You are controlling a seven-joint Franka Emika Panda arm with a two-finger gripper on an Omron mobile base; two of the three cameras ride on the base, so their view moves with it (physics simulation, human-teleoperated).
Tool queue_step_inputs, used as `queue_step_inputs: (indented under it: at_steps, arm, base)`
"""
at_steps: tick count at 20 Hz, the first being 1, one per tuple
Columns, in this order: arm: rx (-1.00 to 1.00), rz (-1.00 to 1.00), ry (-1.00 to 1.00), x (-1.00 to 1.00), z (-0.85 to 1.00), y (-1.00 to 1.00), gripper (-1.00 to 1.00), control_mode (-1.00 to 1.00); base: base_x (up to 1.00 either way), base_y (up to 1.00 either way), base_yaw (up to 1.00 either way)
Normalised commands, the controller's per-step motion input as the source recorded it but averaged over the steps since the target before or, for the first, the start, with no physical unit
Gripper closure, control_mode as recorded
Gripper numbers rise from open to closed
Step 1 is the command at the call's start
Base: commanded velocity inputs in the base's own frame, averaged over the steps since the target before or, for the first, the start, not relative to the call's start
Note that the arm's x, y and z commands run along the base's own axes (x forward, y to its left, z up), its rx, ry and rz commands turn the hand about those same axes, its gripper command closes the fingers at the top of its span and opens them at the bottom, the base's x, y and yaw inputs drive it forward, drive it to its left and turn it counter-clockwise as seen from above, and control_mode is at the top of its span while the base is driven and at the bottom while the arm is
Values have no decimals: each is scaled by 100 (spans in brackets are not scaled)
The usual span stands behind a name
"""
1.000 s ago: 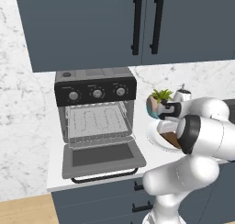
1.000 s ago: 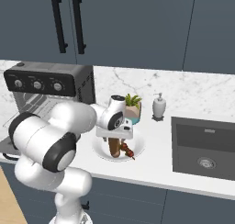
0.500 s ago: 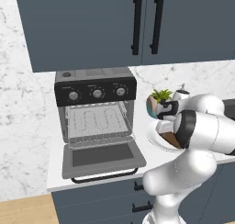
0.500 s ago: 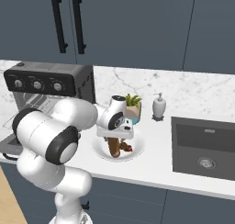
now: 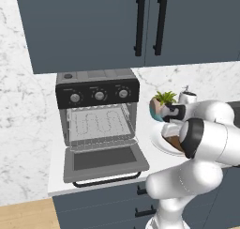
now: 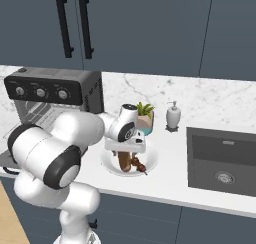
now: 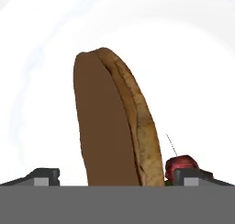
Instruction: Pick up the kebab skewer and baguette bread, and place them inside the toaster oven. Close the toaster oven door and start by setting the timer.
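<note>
On the plate (image 6: 112, 164), gripper (image 7: 117, 175) fingers spread astride baguette bread (image 7: 112, 122); risk: right tip snags kebab skewer (image 7: 180, 164) touching loaf.

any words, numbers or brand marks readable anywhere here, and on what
None can be read.
Grey-and-black boxy toaster oven: faint light marks above its three round knobs, too small and blurred to read.
White pump soap bottle: no label visible.
Dark blue cabinet doors: plain, no text.
</note>
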Motion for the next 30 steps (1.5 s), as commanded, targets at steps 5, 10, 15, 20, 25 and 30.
queue_step_inputs:
  at_steps: [5, 10, 15, 20, 25, 30]
  arm:
    - [-3, 0, 0, -3, -27, 0, -100, -100]
    - [-6, 1, 0, 0, -32, 0, -100, -100]
    - [0, 0, -1, 0, -6, 0, -100, -100]
    - [0, 0, 0, 0, 0, 0, -100, -100]
    - [0, 0, 0, 0, 0, 0, 100, -100]
    - [0, 0, 0, 0, 0, 0, 100, -100]
  base:
    - [0, 0, 0]
    - [0, 0, 0]
    - [0, 0, 0]
    - [0, 0, 0]
    - [0, 0, 0]
    - [0, 0, 0]
